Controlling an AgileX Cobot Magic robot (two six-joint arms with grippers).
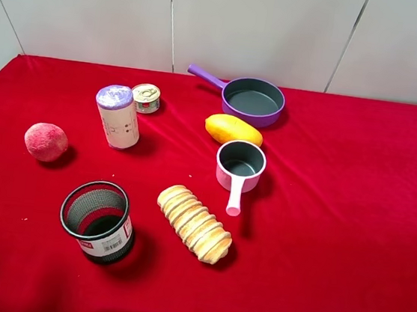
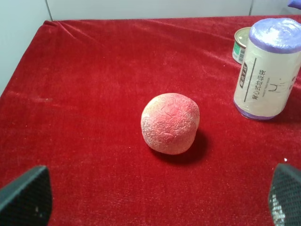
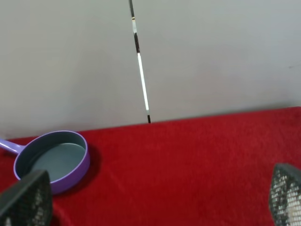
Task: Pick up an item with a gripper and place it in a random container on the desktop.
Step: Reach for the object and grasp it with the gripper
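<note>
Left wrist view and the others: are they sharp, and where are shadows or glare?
Left wrist view: peach sharp with a soft shadow beside it, fingertips blurred. Right wrist view: slightly soft, bright glare streak on the wall seam. Exterior high view: sharp, soft shadows fall right of the mesh cup and bread.

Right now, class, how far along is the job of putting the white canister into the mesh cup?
Nothing is done yet: the canister stands upright on the red cloth beside the small tin, and the mesh cup is empty. In hand: nothing, both arms' jaws are open. Left: grasp, lift, drop in.
</note>
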